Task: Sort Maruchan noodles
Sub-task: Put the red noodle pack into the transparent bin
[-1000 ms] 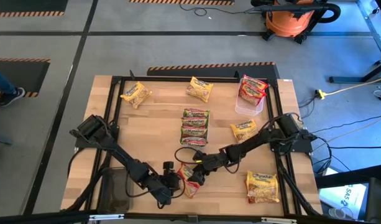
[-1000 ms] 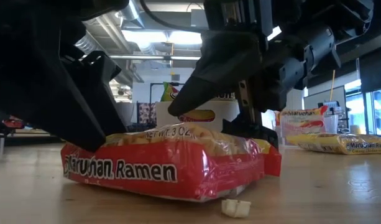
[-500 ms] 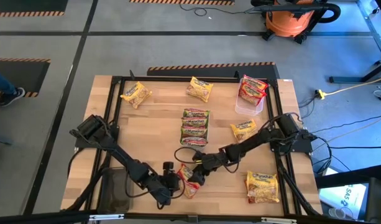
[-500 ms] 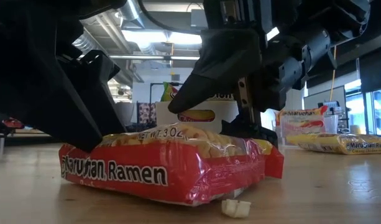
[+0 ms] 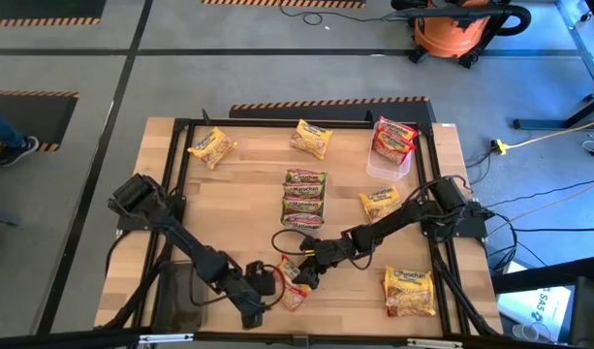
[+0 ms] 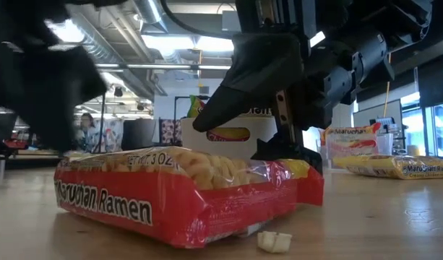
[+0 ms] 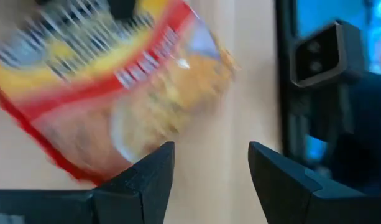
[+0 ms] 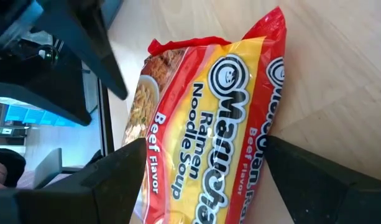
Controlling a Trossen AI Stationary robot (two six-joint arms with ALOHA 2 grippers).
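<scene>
Red beef-flavour Maruchan packet (image 8: 206, 118) lies flat on the wooden tabletop (image 5: 229, 208) near its front edge, between both claws. Right claw (image 8: 202, 163) is spread wide astride it, gripping nothing; left claw (image 7: 210, 163) is also parted, empty, just beside the packet's end. You can expect it light, with crinkly, slick film over a brittle noodle block. Take it across the flat block's edges, gently; the crimped end seams are floppy. A loose noodle crumb (image 6: 273, 240) already lies by it.
</scene>
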